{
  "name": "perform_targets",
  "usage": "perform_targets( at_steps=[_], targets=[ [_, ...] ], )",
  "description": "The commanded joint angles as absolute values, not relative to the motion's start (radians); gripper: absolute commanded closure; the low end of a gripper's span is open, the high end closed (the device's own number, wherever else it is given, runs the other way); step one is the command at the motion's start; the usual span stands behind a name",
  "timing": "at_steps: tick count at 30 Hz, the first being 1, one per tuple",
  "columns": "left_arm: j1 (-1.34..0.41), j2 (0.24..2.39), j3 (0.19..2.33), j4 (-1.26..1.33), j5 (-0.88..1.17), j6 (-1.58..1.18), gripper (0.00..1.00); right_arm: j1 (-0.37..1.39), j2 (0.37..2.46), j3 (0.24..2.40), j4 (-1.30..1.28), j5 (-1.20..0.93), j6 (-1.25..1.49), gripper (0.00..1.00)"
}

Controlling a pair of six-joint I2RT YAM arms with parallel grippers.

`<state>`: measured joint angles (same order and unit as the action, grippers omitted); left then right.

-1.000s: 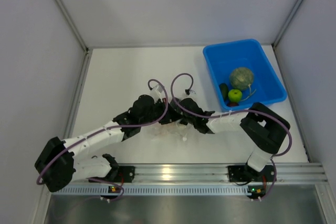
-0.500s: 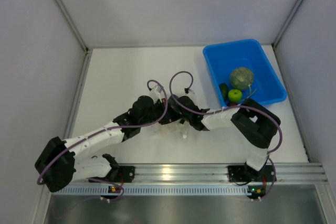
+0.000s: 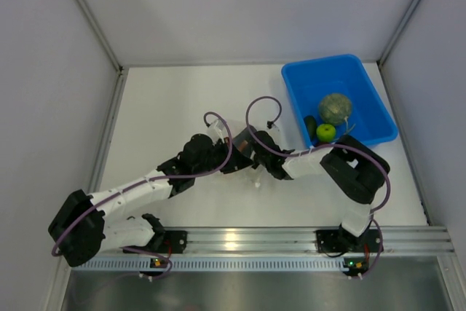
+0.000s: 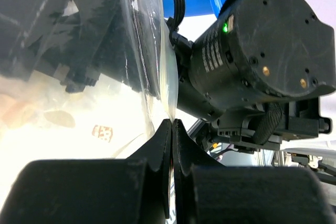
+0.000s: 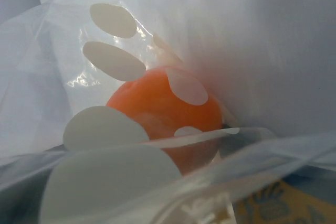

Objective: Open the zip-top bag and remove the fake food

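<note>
The zip-top bag [image 4: 148, 51] is pinched by the left gripper [image 4: 171, 125]. An orange [image 5: 163, 109] is seen inside (the right gripper [image 3: 249, 151] is open).

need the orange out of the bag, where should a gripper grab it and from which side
Grip the orange across its widest middle: it is a smooth ball, so an off-centre pinch would likely slip. Come in through the mouth of the bag, since dotted film lies over the fruit in the right wrist view. The left gripper pinches the film, which should steady it.
</note>
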<state>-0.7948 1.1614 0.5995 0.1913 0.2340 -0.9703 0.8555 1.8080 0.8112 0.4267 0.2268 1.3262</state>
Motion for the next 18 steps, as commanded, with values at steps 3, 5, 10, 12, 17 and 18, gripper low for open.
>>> perform_targets(
  at_steps=[3,5,10,12,17,18],
  targets=[
    [-0.811,1.135,0.581,0.225,0.322,-0.977,1.00,0.799,1.859,0.801,0.370,0.284,1.371,0.12],
    [-0.811,1.137,0.583,0.225,0.324,-0.976,1.00,0.793,1.868,0.801,0.376,0.270,1.371,0.04],
    [-0.811,1.141,0.581,0.226,0.319,-0.976,1.00,0.784,1.864,0.790,0.393,0.271,1.364,0.13],
    [-0.811,1.138,0.580,0.226,0.318,-0.976,1.00,0.785,1.864,0.788,0.394,0.272,1.350,0.17],
    [-0.811,1.152,0.583,0.224,0.301,-0.968,1.00,0.792,1.861,0.788,0.408,0.210,1.307,0.10],
    [-0.810,1.155,0.586,0.224,0.298,-0.963,1.00,0.795,1.855,0.785,0.408,0.198,1.281,0.10]
  ],
)
